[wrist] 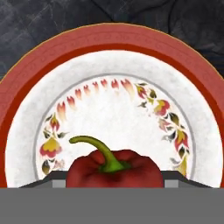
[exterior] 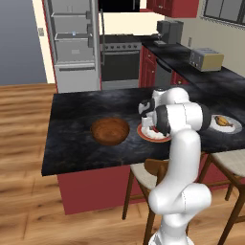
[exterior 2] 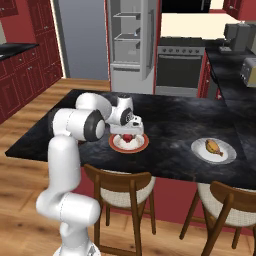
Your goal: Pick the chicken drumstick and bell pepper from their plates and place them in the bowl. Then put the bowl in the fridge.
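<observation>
**Pepper between the fingers**

We note the red-rimmed plate [wrist: 26, 87] directly beneath the gripper [exterior 2: 129, 136]. The bell pepper [wrist: 114, 169] sits on it, between the fingertips, stem pointing up and away. We cannot tell whether the fingers already pinch it.

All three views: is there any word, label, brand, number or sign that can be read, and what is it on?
None can be read.
The red-rimmed plate under the bell pepper carries only a painted flower pattern, no lettering.
The toaster, coffee machine, oven and fridge show no legible marking.
</observation>
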